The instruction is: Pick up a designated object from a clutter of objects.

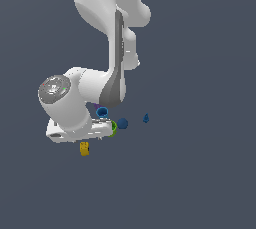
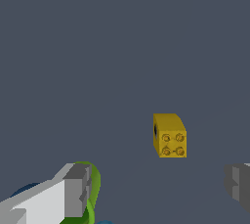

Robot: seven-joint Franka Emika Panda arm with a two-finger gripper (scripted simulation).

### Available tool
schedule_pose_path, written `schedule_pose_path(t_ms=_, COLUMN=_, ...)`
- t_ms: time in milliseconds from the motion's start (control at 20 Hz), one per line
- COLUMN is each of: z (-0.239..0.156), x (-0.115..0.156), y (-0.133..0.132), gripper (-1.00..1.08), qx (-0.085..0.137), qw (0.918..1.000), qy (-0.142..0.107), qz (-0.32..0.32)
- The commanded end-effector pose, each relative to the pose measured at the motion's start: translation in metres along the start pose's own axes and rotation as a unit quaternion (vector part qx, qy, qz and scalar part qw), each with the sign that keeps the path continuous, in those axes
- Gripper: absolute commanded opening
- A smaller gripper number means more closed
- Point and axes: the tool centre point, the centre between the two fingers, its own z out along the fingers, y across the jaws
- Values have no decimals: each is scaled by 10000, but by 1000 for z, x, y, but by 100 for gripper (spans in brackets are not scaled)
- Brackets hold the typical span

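Yellow block (image 1: 84, 148), the designated piece, lies alone on the grey worktop (image 1: 200, 173), a little apart from the rest of the clutter. In the exterior view it sits at about six o'clock from the arm's hand, just below it, while the other pieces gather at roughly one to two o'clock from the block: a blue cup (image 1: 102, 112), a green cup (image 1: 113, 127) half hidden by the hand, a dark blue ball (image 1: 122, 123), and a tiny blue cone (image 1: 146, 118) farthest out. A sliver of purple shows behind the blue cup, too hidden to describe.

The end effector (image 2: 156, 189) is released, its fingers spread wide and holding nothing. In the wrist view one finger (image 2: 75, 189) stands right beside the green cup's rim (image 2: 93, 184); whether they touch cannot be told. The other finger (image 2: 238, 183) stands over bare floor. The block (image 2: 169, 136), studs facing the camera, lies ahead of the gap and nearer the second finger, not yet between the two.

That spread looks chosen to straddle the block with margin. My judgement is that the approach is in hand but unfinished: the hand needs to shift toward the block and away from the green cup before closing. The block's isolation helps, since no neighbour crowds its flat sides; the risk is nudging the green cup.
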Motion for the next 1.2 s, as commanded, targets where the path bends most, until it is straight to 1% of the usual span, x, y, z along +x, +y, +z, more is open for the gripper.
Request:
schedule_pose_path(t_ms=0, z=16, x=1, y=13, gripper=100, qx=-9, qw=10000, qy=18, qz=-42)
schedule_pose_path(t_ms=200, z=35, x=1, y=27, gripper=100, qx=-16, qw=10000, qy=30, qz=-80)
schedule_pose_path(t_ms=450, z=47, x=0, y=36, gripper=100, qx=-21, qw=9999, qy=37, qz=-105)
schedule_pose_path(t_ms=800, z=53, x=0, y=36, gripper=100, qx=-19, qw=9999, qy=30, qz=-98)
schedule_pose_path(t_ms=1150, z=87, x=-1, y=37, gripper=100, qx=-21, qw=9999, qy=35, qz=-103)
